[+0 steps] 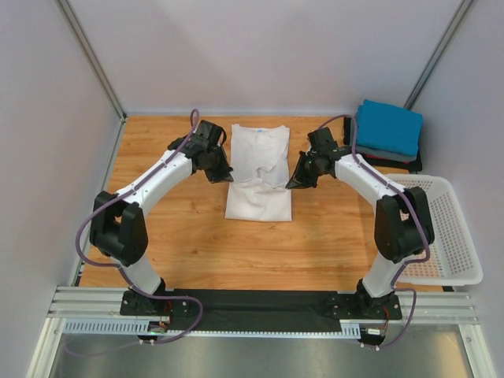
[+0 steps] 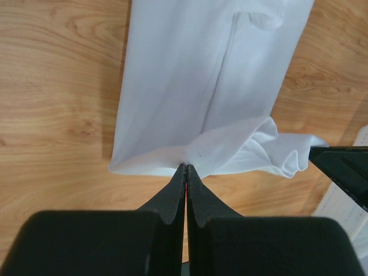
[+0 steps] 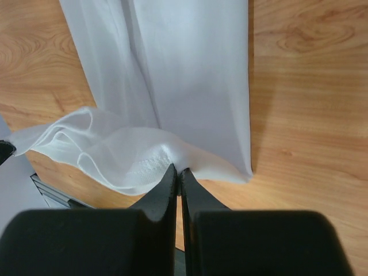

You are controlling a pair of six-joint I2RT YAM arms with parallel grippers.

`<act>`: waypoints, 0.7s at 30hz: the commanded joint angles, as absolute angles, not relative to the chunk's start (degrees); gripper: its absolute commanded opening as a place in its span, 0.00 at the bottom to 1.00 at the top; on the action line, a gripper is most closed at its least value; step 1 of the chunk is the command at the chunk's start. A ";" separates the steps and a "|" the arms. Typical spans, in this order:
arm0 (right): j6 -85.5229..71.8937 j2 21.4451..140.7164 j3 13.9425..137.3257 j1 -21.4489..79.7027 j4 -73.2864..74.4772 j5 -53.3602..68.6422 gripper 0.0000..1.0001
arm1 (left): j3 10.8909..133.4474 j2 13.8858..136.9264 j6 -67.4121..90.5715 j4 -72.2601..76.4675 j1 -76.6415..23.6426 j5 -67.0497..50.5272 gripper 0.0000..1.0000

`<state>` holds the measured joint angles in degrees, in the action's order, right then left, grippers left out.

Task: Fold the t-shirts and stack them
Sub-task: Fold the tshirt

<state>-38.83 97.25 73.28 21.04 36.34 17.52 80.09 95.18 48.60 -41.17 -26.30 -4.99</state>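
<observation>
While pale walls [image 1: 260,55] enclose it, the wooden table [image 1: 185,232] carries a t-shirt [image 1: 258,169].

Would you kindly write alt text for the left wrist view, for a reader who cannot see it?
Seen from the left wrist, the left gripper is pinched shut on a bunched edge of the white t-shirt, which lies as a long folded strip on the wooden table. A loose fold of cloth puffs out to the right.

Our left arm [image 1: 157,179] and right arm [image 1: 362,179] are white tubes with chunky black joints, purple cables [image 1: 79,236] looping along them, black wedge fingers [image 2: 170,198], black base plate [image 1: 260,300] on silver rails [image 1: 87,304].
</observation>
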 commanded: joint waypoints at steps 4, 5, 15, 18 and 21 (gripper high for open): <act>-32.26 107.30 83.66 18.99 40.86 19.95 0.00 | 86.56 101.86 47.28 -42.71 -24.17 -4.92 0.00; -32.17 108.88 85.24 18.55 41.04 19.95 0.00 | 87.09 103.69 47.37 -42.71 -23.82 -5.18 0.00; -31.38 117.50 95.27 16.88 44.03 21.18 0.00 | 93.69 111.44 47.81 -43.94 -21.10 -5.80 0.00; -31.20 119.26 96.41 16.44 44.30 21.53 0.00 | 94.92 113.11 47.64 -43.77 -20.48 -6.33 0.00; -31.11 121.37 97.64 15.82 44.82 22.32 0.00 | 96.06 114.78 47.90 -43.33 -20.04 -7.12 0.00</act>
<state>-32.21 119.37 95.02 16.58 43.62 20.75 93.73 113.43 48.47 -43.20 -20.56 -5.93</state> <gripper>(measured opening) 0.013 0.006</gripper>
